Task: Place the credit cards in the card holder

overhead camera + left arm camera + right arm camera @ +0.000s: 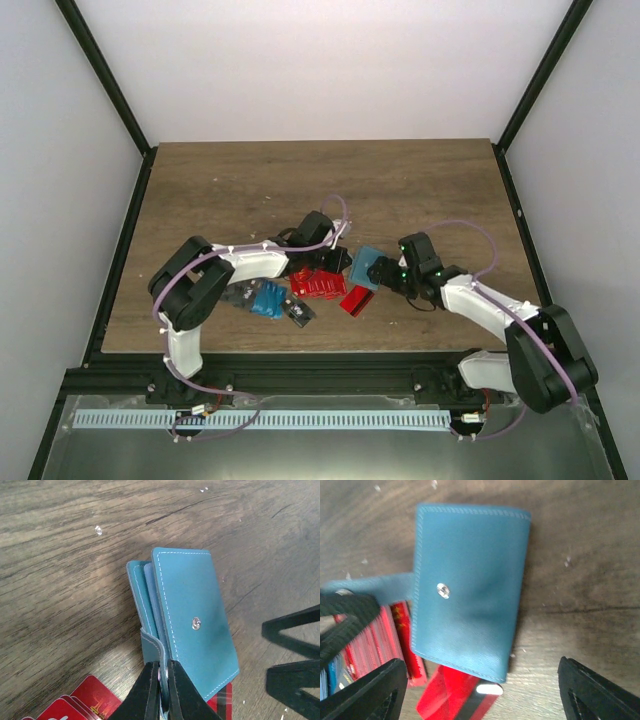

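Pinching the strap (150, 642) of the card holder (192, 630), the left gripper (163, 672) has its fingers pressed together on that teal tab. On the other side, the right gripper (480, 662) hangs over the holder with fingers spread wide, touching nothing. The holder sits right of centre on the near half of the table (250, 190), snap side up. One red card (452, 695) pokes out from under its near edge. A fanned stack of red cards (318, 284) lies just to its left. Farther left, beside the left arm, lie some blue cards (268, 298) and dark cards (298, 311).
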Tool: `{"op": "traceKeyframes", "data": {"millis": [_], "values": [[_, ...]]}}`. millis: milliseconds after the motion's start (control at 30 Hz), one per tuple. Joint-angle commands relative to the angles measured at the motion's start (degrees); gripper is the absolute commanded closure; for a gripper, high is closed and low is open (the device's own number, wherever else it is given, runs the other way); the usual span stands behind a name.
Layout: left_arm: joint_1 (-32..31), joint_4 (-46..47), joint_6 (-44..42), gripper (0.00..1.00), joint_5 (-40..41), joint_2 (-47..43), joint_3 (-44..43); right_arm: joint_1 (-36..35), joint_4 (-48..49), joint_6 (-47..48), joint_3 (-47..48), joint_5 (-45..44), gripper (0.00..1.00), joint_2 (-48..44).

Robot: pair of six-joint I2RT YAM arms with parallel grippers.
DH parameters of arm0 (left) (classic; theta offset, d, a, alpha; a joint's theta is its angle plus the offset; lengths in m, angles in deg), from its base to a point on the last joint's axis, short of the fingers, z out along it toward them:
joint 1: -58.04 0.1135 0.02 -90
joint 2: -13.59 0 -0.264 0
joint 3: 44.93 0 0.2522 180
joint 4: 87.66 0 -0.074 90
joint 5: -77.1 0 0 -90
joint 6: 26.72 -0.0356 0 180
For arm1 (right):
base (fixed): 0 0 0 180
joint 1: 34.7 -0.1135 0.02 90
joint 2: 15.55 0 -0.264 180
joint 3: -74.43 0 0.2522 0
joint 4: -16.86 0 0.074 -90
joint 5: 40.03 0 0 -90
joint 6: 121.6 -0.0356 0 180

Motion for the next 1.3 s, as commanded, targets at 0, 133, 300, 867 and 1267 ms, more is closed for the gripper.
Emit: {"op": "traceKeyframes", "data": {"millis": [0,133,300,867,1267], "values": [[-0.3,2.7,1.7,0.96,-0.7,1.0,-0.1,-0.1,-7.0,3.2,7.0,-3.3,0.12,-0.2],[-0.6,4.7,2.6,0.96,-2.2,0.1,1.3,-3.1,-13.8,2.9,11.9,-8.9,0.0,0.6],[-1.5,8.0,1.7,0.96,-3.6,-2.3,3.9,-7.8,-19.9,0.5,18.1,-15.4,0.0,6.5],[-2.0,10.1,0.7,0.96,-5.3,-6.2,6.7,-10.8,-26.1,2.5,25.7,-19.8,0.09,16.9],[-2.0,8.8,-0.4,0.96,-3.1,-6.9,6.7,-10.7,-30.1,3.5,27.1,-26.7,0.26,17.9]]}}
